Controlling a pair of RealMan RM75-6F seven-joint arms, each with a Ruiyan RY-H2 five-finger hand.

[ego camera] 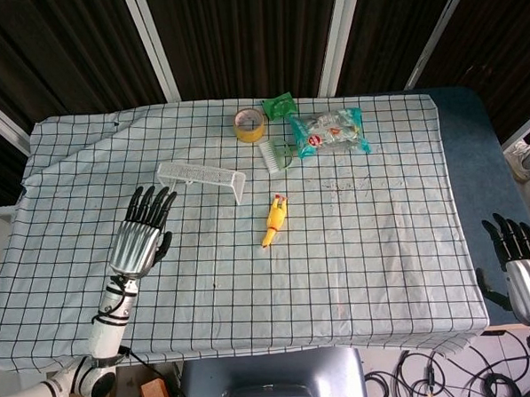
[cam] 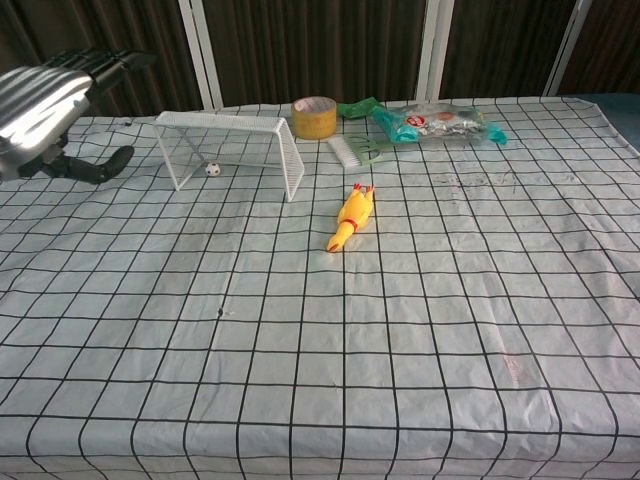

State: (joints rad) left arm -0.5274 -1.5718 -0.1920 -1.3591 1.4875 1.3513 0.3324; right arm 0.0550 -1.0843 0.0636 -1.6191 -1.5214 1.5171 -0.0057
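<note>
A tiny black-and-white ball (cam: pixel 211 168) lies on the checked cloth inside the mouth of the small white wire goal (cam: pixel 231 145) (ego camera: pixel 202 176). My left hand (ego camera: pixel 142 234) (cam: pixel 48 108) hovers raised above the table, left of the goal, fingers spread and pointing away from me, holding nothing. In the head view I cannot make out the ball. My right hand (ego camera: pixel 524 272) hangs beyond the table's right front corner, fingers extended and empty.
A yellow rubber chicken (ego camera: pixel 275 219) (cam: pixel 349 217) lies mid-table. At the back sit a tape roll (ego camera: pixel 248 124), a green clip (ego camera: pixel 279 105), a white comb (ego camera: pixel 271 155) and a snack bag (ego camera: pixel 328 131). The checked cloth (ego camera: pixel 365 247) covers the table.
</note>
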